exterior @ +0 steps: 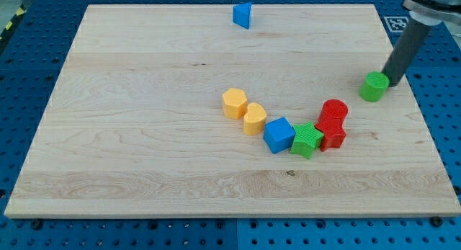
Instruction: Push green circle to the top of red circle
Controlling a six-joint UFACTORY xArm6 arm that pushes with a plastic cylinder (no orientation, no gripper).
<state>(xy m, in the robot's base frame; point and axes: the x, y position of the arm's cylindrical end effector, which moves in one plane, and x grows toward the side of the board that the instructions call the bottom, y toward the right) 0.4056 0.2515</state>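
The green circle (374, 86) sits near the board's right edge, above and to the right of the red circle (335, 110). The two are apart. My tip (392, 82) rests just right of the green circle, touching or almost touching its right side. The dark rod rises from there toward the view's top right corner.
A red star (332, 132) lies just below the red circle, with a green star (307, 140) and a blue cube (279, 135) to its left. A yellow hexagon (234, 104) and a yellow heart (254, 119) lie further left. A blue triangle (243, 15) sits at the top edge of the wooden board (144, 135).
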